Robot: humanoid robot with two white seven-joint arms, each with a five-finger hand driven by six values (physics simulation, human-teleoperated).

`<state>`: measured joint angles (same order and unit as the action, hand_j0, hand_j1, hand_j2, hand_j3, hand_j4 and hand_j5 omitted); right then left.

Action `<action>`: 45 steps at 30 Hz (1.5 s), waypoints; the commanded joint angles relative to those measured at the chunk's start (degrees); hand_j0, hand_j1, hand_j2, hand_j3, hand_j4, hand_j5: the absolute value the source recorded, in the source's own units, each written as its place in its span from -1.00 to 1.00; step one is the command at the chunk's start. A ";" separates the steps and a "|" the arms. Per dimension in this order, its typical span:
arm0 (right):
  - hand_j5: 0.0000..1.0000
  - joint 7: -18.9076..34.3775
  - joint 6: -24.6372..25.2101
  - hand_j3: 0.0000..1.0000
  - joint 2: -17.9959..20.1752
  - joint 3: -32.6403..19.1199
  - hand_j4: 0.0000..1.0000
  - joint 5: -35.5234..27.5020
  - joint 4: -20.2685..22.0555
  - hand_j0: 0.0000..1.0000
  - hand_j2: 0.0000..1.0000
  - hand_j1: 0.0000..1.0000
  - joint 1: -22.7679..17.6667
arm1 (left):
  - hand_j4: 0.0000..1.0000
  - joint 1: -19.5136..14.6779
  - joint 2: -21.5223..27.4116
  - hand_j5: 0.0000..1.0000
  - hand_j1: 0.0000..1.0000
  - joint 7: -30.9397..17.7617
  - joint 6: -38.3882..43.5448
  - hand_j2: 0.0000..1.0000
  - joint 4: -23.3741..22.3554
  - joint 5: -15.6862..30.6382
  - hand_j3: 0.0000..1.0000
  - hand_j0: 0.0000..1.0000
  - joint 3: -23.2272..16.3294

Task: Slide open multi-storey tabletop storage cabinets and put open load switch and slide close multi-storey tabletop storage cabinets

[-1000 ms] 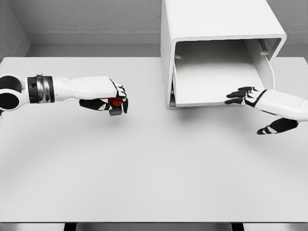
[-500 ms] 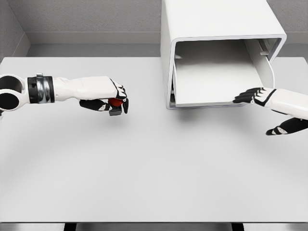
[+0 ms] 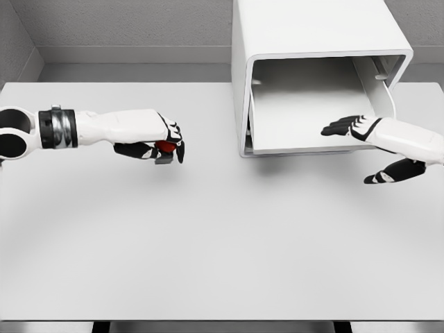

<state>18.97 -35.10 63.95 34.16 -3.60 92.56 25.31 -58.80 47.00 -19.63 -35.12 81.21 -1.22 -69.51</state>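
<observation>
I see my left arm reaching in level from the left edge, forearm nearly horizontal above the bench (image 3: pixel 222 236), with a black-and-metal band near the elbow. The left hand (image 3: pixel 154 144) is turned palm down, its dark fingers (image 3: pixel 179 150) curled under and clamped around the switch (image 3: pixel 165 148), a small thing with a red top and a dark grey base that peeks out beneath the knuckles. Hand and switch sit left of the middle of the bench, well apart from the cabinet (image 3: pixel 316 41).

My right arm comes in from the right edge, angled slightly up toward the cabinet. The right hand (image 3: pixel 368 142) is flat, fingers spread and holding nothing: the four fingertips (image 3: pixel 331 129) lie over the front edge of the pulled-out drawer (image 3: pixel 298 114), while the thumb (image 3: pixel 383 175) hangs lower and apart, over the bench just in front of the cabinet's right corner. I cannot tell whether the fingertips actually touch the drawer.

The cabinet is a white rounded box standing at the back of the bench, right of centre, with the drawer slid out toward me and its white floor showing bare. I can read no lettering, brand or label on the cabinet, the switch or the arms.
</observation>
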 commanded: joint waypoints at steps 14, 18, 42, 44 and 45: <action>1.00 1.77 0.10 1.00 -1.90 1.26 1.00 1.67 -1.69 1.00 1.00 1.00 -0.97 | -0.06 0.00 -0.33 -0.06 -0.06 0.03 0.12 -0.06 0.08 0.34 -0.06 -0.06 0.08; 1.00 1.95 0.10 1.00 -1.63 1.79 1.00 1.67 -1.60 1.00 1.00 1.00 -1.05 | -0.06 0.00 -0.33 -0.06 -0.06 0.03 0.12 -0.06 0.08 0.34 -0.06 -0.06 0.08; 1.00 -0.43 0.10 1.00 9.00 1.43 1.00 -0.18 3.50 1.00 1.00 1.00 -4.66 | -0.05 -3.86 -0.07 -0.05 -0.05 0.03 0.12 -0.05 3.07 0.87 -0.05 -0.05 0.78; 1.00 -0.43 0.10 1.00 9.62 1.43 1.00 -0.36 3.59 1.00 1.00 1.00 -4.57 | -0.04 -5.71 -0.16 -0.04 -0.04 0.11 0.12 -0.04 3.51 0.96 -0.04 -0.04 0.78; 1.00 -0.51 0.10 1.00 9.97 1.43 1.00 -0.36 3.68 1.00 1.00 1.00 -4.57 | -0.04 -6.76 -0.25 -0.04 -0.04 0.11 0.12 -0.04 3.51 0.96 -0.04 -0.04 0.78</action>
<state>18.77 -35.08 72.89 35.64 -3.65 96.03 20.74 -66.00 46.77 -19.57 -35.10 84.30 -0.67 -68.79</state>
